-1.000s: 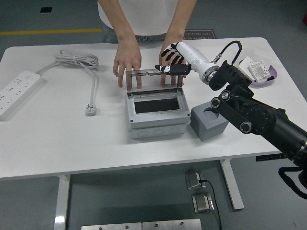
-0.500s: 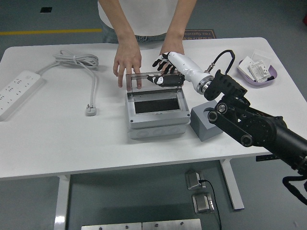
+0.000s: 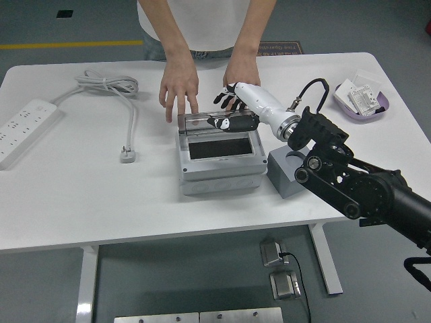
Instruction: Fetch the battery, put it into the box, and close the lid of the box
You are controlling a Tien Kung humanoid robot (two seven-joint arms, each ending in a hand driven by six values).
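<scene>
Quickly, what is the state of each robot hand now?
Left hand: not in view.
Right hand: on the box lid, fingers pressing it; a real grasp cannot be told.

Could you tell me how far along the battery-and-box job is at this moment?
Whether the battery is inside the box cannot be seen. In hand: the right hand rests on the clear lid, which is tilted low but not shut. A person's hands rest behind the box. Left: shutting the lid fully.
</scene>
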